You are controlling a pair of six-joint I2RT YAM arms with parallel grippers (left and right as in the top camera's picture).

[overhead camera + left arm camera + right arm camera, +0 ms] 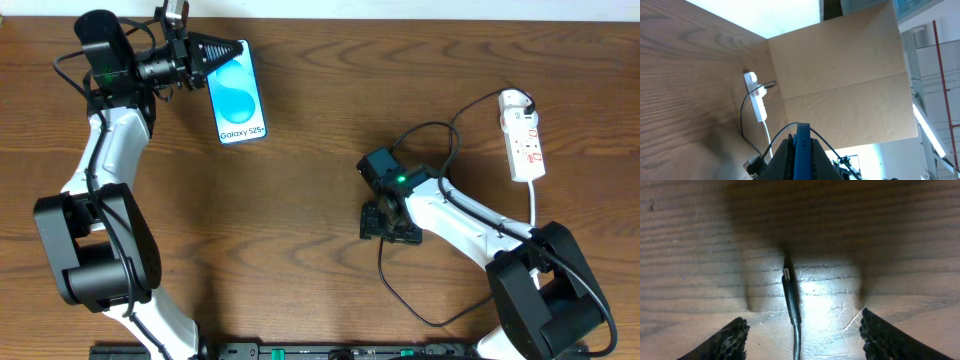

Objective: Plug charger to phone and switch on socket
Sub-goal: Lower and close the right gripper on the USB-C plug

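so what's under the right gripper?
The charger's connector tip lies flat on the table, between the right gripper's open fingers and untouched by them. In the overhead view the gripper hides that tip.

A dark wood-grain table point(300, 150) fills the overhead view, a pale strip point(420, 8) running along its far edge. In the left wrist view, a brown cardboard panel point(840, 65) stands at the tabletop's end, a long strip light point(927, 130) glowing beyond it.

The bench point(700, 235) is grained brown wood with slight shine; the charger point(791, 300) tip is smooth black plastic, metal-ended.
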